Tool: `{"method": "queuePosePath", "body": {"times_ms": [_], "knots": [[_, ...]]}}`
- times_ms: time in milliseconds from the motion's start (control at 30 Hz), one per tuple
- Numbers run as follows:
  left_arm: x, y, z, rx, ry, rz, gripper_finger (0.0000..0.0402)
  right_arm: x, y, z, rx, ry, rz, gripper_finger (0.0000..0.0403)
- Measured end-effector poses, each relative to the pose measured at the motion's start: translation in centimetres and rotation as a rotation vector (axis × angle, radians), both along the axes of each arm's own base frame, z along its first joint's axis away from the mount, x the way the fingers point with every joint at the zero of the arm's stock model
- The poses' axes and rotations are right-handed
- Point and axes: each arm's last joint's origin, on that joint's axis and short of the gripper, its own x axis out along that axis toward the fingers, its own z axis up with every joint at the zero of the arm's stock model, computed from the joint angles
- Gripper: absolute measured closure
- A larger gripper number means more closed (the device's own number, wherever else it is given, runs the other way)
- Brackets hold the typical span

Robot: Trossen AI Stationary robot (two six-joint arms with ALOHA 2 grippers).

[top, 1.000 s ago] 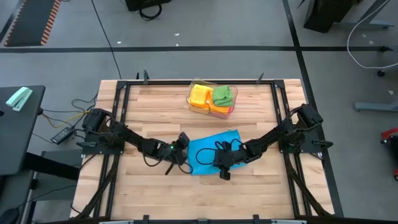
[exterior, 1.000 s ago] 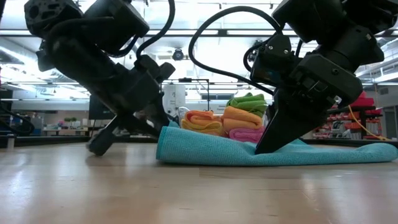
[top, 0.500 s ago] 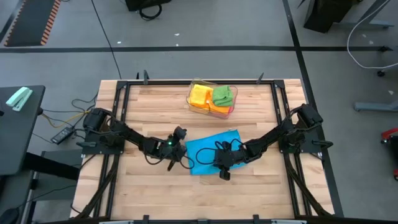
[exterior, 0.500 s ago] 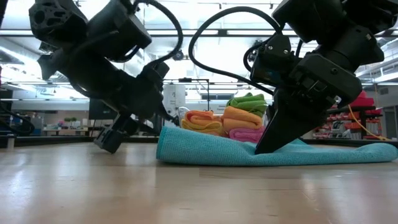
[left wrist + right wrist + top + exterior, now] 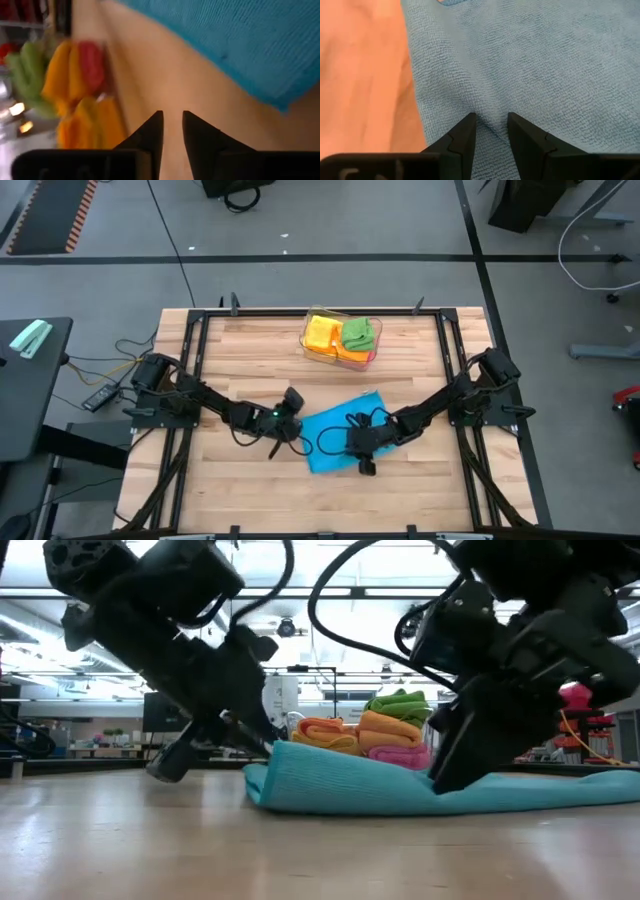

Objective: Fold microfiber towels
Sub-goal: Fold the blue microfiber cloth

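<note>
Left gripper point(image 5: 291, 416) sits low over the bare wooden table point(image 5: 240, 490) just left of the blue towel point(image 5: 340, 430), its fingers point(image 5: 150, 132) narrowly apart with nothing between them. Mid-table, the blue towel lies spread out. Right gripper point(image 5: 364, 455) presses on the towel's near part, fingers part open around a small ridge of cloth. Farther back, folded green, orange, yellow and pink towels point(image 5: 342, 338) sit in a clear tray point(image 5: 310, 350).

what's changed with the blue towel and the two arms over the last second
The right pincer, pressed into the blue towel, dragged it nearer the table's front edge, twisting it. The left pincer lifted, then returned beside the towel's left edge, holding nothing. The tray of folded towels stayed put.
</note>
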Motion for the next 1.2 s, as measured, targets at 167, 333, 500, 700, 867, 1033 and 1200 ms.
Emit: {"method": "queuePosePath", "body": {"times_ms": [167,333,500,700,867,1033,1200], "knots": [[0.7,-0.6,0.5,-0.134,-0.029,-0.060,0.0343,0.1,1.0,0.6,0.055,0.038,0.077,0.0282],[1.2,-1.1,1.1,-0.139,-0.047,-0.078,0.0358,0.5,1.9,2.4,0.032,0.055,0.105,0.0282],[1.7,-1.7,1.6,-0.194,-0.057,-0.121,0.0365,0.5,2.4,4.2,-0.009,0.146,0.017,0.0282],[1.4,-3.1,1.5,-0.323,-0.003,-0.242,0.0372,-1.7,2.1,4.2,-0.138,0.374,-0.111,0.0282],[1.1,-3.9,1.2,-0.523,0.065,-0.345,0.0374,-2.7,1.3,3.6,-0.178,0.455,-0.143,0.0283],[0.8,-3.9,1.0,-0.586,0.089,-0.307,0.0375,-2.6,0.3,3.2,-0.209,0.468,-0.104,0.0299],[0.5,-4.7,0.9,-0.622,0.098,-0.315,0.0383,-2.5,-1.4,2.7,-0.310,0.479,0.057,0.0320]]}}
